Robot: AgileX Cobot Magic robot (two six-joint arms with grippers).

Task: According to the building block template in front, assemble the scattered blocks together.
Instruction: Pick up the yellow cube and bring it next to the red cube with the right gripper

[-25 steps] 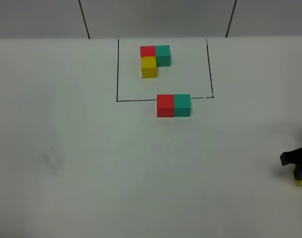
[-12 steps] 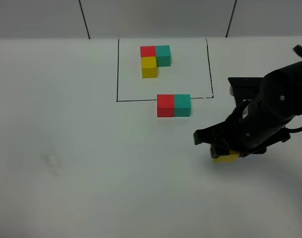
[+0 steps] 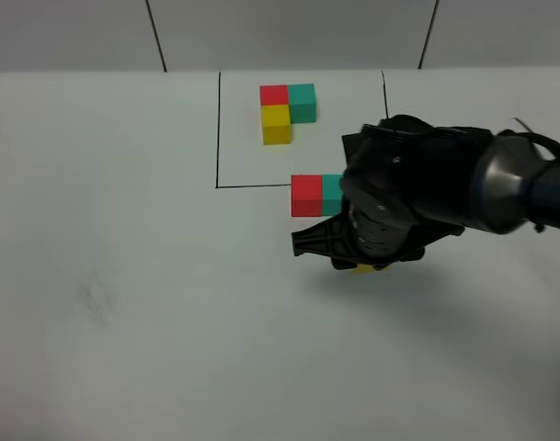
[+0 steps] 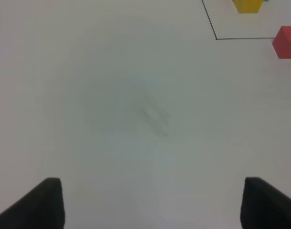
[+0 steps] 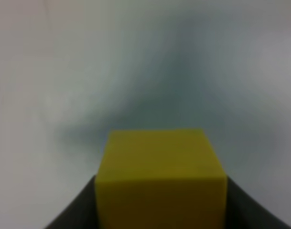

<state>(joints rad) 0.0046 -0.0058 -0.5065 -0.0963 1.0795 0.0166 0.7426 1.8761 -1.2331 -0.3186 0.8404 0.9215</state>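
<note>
We see the white counter beneath everything. Our right arm hangs over its middle, hiding part of the teal block, which sits flush against the red block at the near line of the black frame. Inside that frame lies the template, an L of red, teal and yellow. The right fingers grip the yellow block just in front of the pair. The left fingers stand wide apart above the counter.

Bright, even, diffuse light. Soft grey shadow on the table beneath the right arm. Heavy blur over the yellow cube in right wrist view, slight softness in left.
</note>
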